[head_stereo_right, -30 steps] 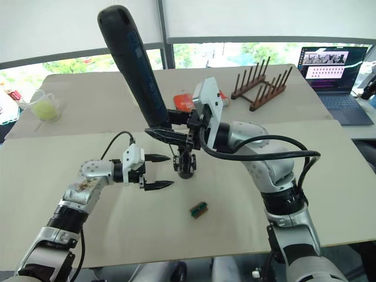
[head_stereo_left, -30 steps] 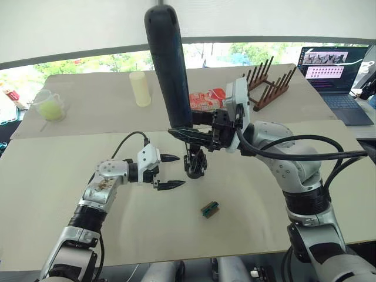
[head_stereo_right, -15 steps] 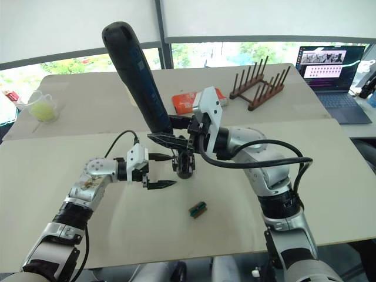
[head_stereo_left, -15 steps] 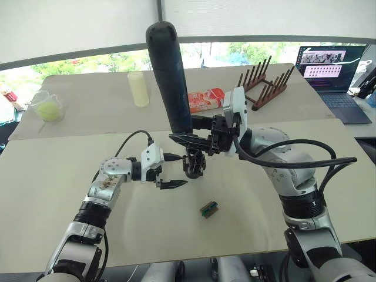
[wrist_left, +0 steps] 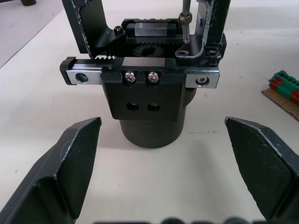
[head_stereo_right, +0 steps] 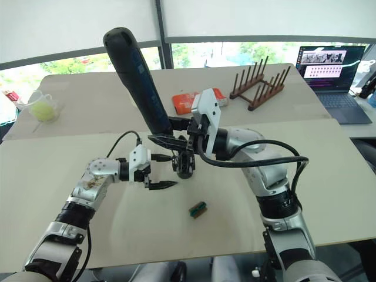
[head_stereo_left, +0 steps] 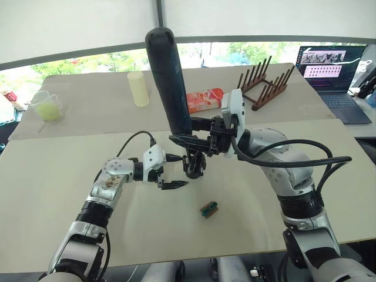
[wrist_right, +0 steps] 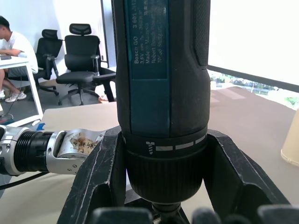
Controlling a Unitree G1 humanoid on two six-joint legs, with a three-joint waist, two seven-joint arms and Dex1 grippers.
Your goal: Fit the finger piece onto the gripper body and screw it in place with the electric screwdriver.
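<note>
— Far left, on the back table?
— Stood a clear plastic measuring cup (head_stereo_left: 48, 106) with yellow-green contents; further along, a pale yellow waxy cylinder (head_stereo_left: 140, 89), upright.

— Left gripper (head_stereo_left: 175, 171)?
— Hovered low over the matte beige table (head_stereo_left: 70, 235), matte black tapered fingers (wrist_left: 70, 161) spread wide, grasping nothing, pointed at the small chunky black gripper body (wrist_left: 148, 105) just beyond the tips and not touching it.

— That body up close?
— Sat upright on a smooth rounded base, near the middle of the front table. Carried a silver metal rail across the front with two bright screws, a toothed rack and a small gear behind. Could not make out the loose black finger piece apart from the mounted parts.

— And above it?
— Long thick navy-black electric screwdriver (head_stereo_left: 168, 82), pen-shaped, smooth plastic with a textured grip panel, held nearly upright, leaning slightly left at the top. Thin metal bit (wrist_left: 185, 21) came down at the top of the body's right side. Right gripper (wrist_right: 161, 186) clenched around the tool's lower collar, black fingers (wrist_right: 100, 175) pressing either side.

— Nearer, on the table?
— Small green-brown block (head_stereo_left: 209, 209), ridged, lay flat, apart from the body.

— Farther right?
— Red-and-white printed packet (head_stereo_left: 205, 100), then a dark wooden peg rack (head_stereo_left: 265, 83), then an open laptop (head_stereo_left: 333, 70) at the far right corner.
</note>
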